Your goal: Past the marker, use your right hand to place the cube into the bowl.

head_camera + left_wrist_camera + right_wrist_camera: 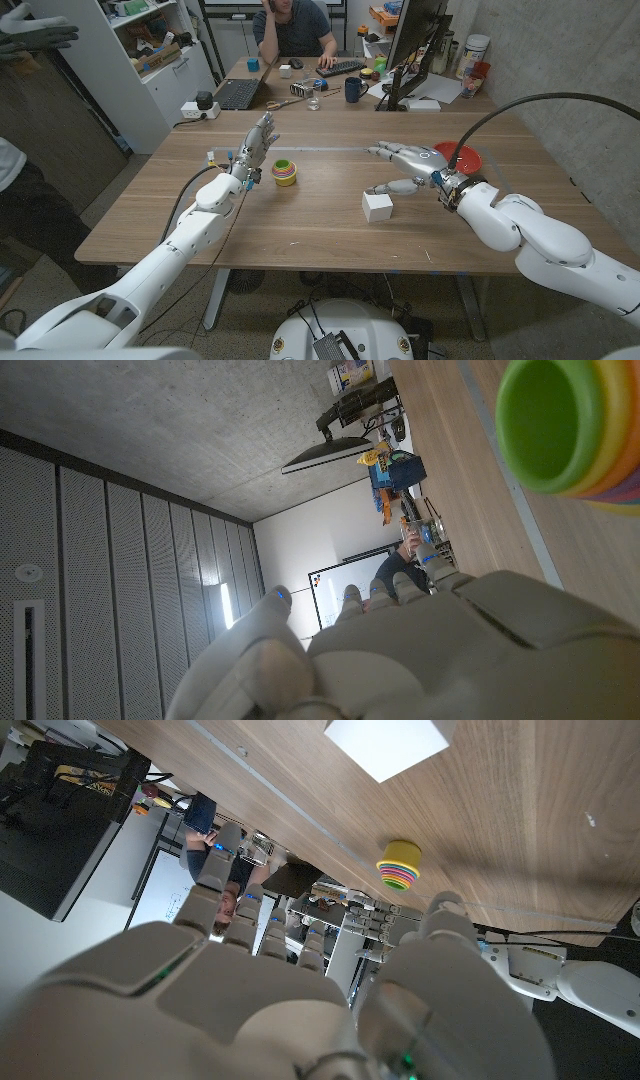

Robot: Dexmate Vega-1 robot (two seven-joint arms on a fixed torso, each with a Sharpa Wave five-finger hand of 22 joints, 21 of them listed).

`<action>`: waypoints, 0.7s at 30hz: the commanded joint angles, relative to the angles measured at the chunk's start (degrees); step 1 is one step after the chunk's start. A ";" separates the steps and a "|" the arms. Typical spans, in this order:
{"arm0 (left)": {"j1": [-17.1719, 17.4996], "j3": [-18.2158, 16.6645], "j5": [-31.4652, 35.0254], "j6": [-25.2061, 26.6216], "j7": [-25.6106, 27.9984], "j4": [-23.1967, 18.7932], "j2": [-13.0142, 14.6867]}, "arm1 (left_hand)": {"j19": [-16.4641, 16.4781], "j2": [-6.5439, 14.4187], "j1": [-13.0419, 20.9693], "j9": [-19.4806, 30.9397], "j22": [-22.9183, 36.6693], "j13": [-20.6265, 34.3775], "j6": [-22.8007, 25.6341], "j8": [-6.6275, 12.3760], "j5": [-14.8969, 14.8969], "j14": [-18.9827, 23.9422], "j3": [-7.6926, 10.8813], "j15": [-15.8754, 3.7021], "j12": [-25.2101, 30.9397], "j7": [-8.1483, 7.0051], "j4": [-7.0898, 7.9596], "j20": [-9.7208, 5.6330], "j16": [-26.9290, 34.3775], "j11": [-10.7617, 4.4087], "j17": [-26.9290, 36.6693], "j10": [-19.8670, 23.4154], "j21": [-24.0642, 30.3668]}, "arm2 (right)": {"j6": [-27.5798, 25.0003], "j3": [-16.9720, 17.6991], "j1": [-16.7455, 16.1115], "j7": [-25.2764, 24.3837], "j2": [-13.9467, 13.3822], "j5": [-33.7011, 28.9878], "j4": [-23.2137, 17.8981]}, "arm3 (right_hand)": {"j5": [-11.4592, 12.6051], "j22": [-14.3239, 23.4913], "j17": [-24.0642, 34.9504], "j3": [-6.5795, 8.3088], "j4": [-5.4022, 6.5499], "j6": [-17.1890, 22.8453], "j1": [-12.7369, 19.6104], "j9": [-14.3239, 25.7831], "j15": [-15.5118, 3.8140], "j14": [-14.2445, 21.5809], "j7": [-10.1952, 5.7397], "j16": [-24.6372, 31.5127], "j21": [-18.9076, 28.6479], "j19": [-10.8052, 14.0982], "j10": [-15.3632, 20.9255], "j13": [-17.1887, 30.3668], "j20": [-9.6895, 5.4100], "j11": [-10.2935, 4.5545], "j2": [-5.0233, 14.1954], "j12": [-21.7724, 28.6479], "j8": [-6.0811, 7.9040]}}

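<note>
Head view: the right hand hovers over the worktop with fingers spread wide, holding nothing. The white cube sits just below its thumb, apart from it. The red bowl lies just behind the wrist. The left hand stands raised with fingers apart, empty, beside the stacked coloured cups.

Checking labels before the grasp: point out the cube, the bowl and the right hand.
cube (377, 206): head view, on its top face.
bowl (466, 157): head view, on its red rim behind the wrist.
right hand (411, 166): head view, on the middle of the hand, fingers spread above the cube.
</note>
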 commanded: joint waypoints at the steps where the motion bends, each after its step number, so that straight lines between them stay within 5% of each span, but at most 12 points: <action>1: 0.82 0.14 0.80 0.22 0.93 -1.20 0.54 | -0.24 -0.64 0.00 0.26 0.29 0.16 0.07 0.16 0.29 -2.17 -0.22 0.44 0.32 -0.06 0.11 0.14 0.29 0.31 0.22 -0.48 -0.03 | 0.53 -1.82 1.08 1.88 -0.71 -0.93 -0.49 | 0.84 -0.01 0.06 -0.64 0.07 -1.53 1.15 0.30 -0.31 -0.40 -0.60 0.05 -0.65 0.78 -1.45 0.09 0.07 -0.09 -0.04 -0.07 -0.25; 15: 0.94 0.10 0.59 -0.46 0.32 -0.69 0.40 | -0.29 -0.73 -0.15 0.26 0.29 0.16 0.04 0.12 0.31 -2.32 -0.36 0.42 0.29 -0.12 0.15 0.11 0.25 0.32 0.22 -0.60 -0.07 | 0.01 -6.28 5.28 9.49 0.17 -5.48 -0.59 | 1.66 0.01 0.09 -1.05 0.17 -2.16 2.40 0.37 -0.71 0.10 -1.04 0.41 -1.25 2.77 -1.72 0.06 -0.33 -0.49 0.88 0.51 0.13; 21: 0.71 0.02 0.39 -0.95 -0.30 -0.13 0.32 | -0.30 -0.78 -0.21 0.26 0.29 0.16 0.04 0.11 0.32 -2.33 -0.41 0.39 0.30 -0.14 0.15 0.09 0.27 0.26 0.23 -0.59 -0.09 | -1.53 -9.15 7.22 11.33 2.60 -11.16 0.76 | 1.87 0.01 0.12 -1.19 0.28 -1.66 2.79 0.41 -0.90 0.31 -1.03 0.48 -1.51 3.49 -1.40 0.06 -0.14 -0.63 1.26 0.77 0.45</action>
